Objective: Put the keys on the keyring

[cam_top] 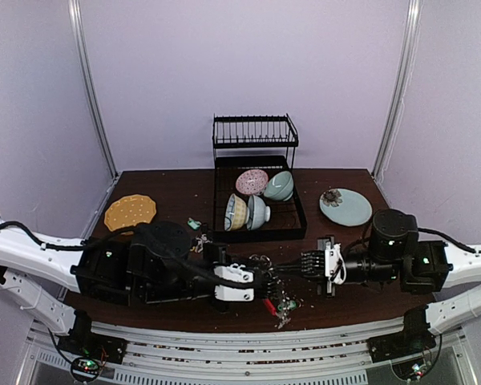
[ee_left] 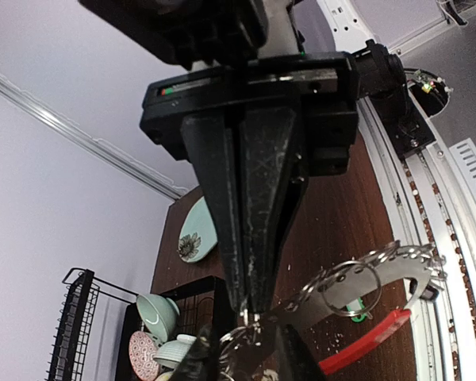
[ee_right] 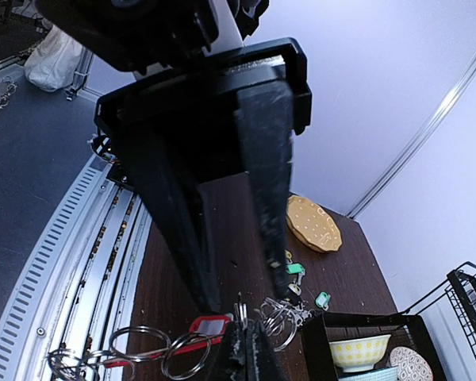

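The keyring [ee_left: 344, 293] hangs low over the table as a silver band strung with split rings, its red sleeve [ee_left: 365, 343] below. My right gripper [ee_left: 252, 311] is shut on one small split ring at the end of that chain. The same ring stands upright in its tips in the right wrist view [ee_right: 239, 305]. My left gripper [ee_right: 247, 298] faces it, open, with its fingers [ee_left: 297, 357] on either side of the right tips. The two grippers meet near the table's front, left [cam_top: 263, 282] and right [cam_top: 293, 266]. Keys with a green tag [ee_right: 292, 270] and a teal tag [ee_right: 323, 299] lie on the table.
A black dish rack [cam_top: 221, 210] holding several bowls stands at the back centre. A teal plate [cam_top: 345, 207] lies at the back right and a yellow plate [cam_top: 130, 212] at the back left. One teal-tagged key [cam_top: 194, 223] lies left of the rack.
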`<state>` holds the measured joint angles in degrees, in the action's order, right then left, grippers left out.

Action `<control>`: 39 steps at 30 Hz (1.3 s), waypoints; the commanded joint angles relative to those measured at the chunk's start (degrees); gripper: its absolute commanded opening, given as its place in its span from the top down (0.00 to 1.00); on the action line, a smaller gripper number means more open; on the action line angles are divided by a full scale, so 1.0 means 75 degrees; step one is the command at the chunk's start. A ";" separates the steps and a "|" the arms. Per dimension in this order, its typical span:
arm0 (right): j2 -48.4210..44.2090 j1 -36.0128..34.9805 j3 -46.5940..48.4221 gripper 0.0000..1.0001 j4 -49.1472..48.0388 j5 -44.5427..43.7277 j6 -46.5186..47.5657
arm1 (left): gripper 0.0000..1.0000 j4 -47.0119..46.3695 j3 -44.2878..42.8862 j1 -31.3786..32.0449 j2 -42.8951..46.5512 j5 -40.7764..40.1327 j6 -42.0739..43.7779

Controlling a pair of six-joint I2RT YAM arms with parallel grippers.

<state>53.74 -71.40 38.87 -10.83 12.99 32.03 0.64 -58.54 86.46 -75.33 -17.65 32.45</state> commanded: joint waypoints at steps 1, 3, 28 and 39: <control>-0.0566 -0.0053 -0.0403 1.00 -0.0869 0.0182 -0.0275 | 0.56 -0.0958 0.0230 0.0016 0.0354 0.0257 -0.0216; -0.0747 -0.0055 -0.0480 1.00 -0.1017 0.0369 -0.0333 | 0.50 -0.1245 0.0546 0.0016 0.0601 0.0393 -0.0153; -0.1068 -0.0049 -0.1845 1.00 -0.4915 0.2224 -0.1056 | 0.71 -0.2828 0.0913 0.0026 0.0565 0.2473 0.0146; -0.1095 -0.0055 -0.1519 1.00 -0.3987 0.1969 0.0181 | 0.78 -0.3286 0.0810 0.0029 0.0348 0.2432 0.0315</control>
<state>46.76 -71.40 25.28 -42.02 28.71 28.97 -19.38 -51.92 86.48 -72.97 -0.32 33.54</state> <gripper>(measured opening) 0.009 0.222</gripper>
